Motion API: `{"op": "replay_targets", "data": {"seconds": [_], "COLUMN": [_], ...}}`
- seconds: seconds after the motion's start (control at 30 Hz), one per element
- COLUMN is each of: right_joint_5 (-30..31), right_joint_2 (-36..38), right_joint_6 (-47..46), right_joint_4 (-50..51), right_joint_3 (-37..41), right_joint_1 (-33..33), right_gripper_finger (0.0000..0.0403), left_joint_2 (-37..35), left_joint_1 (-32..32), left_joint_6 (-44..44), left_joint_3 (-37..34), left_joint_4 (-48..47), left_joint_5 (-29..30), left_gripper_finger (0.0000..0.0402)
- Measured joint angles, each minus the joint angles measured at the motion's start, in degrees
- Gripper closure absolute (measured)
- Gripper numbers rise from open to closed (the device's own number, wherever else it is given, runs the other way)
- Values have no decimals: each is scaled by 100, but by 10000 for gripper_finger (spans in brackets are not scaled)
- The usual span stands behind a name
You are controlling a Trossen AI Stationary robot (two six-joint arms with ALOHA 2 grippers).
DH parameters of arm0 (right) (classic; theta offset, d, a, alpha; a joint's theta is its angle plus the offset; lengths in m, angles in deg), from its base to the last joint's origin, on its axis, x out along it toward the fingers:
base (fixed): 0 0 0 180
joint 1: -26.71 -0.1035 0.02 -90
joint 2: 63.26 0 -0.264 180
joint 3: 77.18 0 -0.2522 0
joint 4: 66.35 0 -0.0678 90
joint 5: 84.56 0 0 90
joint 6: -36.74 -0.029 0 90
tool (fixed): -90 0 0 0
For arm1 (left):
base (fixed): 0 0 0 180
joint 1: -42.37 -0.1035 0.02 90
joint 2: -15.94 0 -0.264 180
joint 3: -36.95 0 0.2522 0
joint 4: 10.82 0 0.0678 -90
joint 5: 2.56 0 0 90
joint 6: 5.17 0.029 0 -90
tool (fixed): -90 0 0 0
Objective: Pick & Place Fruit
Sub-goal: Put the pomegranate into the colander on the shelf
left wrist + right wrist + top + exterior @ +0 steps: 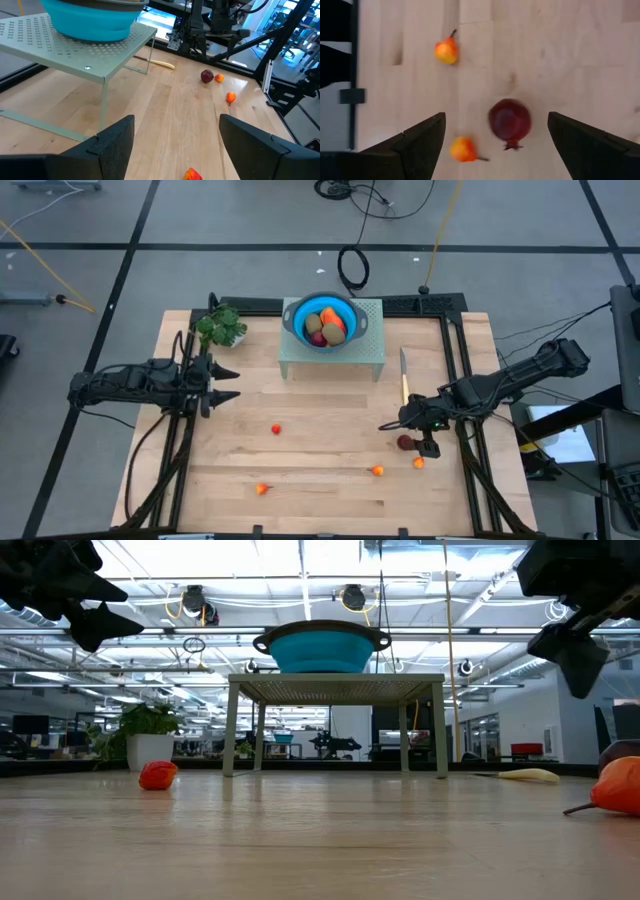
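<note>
A blue bowl (320, 323) on a pale green perforated stand (350, 358) holds brown, orange-red and dark red fruit. A dark red round fruit (509, 121) lies on the wooden table. My right gripper (495, 145) hangs open above it, a finger on either side, touching nothing. Tiny orange-red fruits lie beside it (446, 51) (463, 149), and two more lie farther left (276, 429) (263, 489). My left gripper (177, 150) waits open above the table's left part, pointing toward the stand.
A slim yellow-handled knife (404, 375) lies right of the stand. A green leafy bunch (222, 327) sits at the far left corner. One of the two tiny orange-red fruits farther left lies near the front. Bare wood spreads across the table's middle.
</note>
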Motion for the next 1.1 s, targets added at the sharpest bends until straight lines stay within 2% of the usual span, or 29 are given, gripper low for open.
{"op": "replay_targets", "data": {"seconds": [0.37,0.7,1.1], "right_joint_5": [27,357,351], "right_joint_2": [-591,-1144,-1756], "right_joint_6": [884,1006,1284], "right_joint_4": [40,39,-135], "right_joint_3": [0,0,0], "right_joint_1": [-197,-374,-374], "right_gripper_finger": [62,62,62], "left_joint_2": [0,-1,0], "left_joint_1": [2,2,2], "left_joint_6": [-2,0,-27], "left_joint_3": [0,0,0], "left_joint_4": [0,-2,-2], "left_joint_5": [0,0,0], "left_gripper_finger": [110,110,110]}}
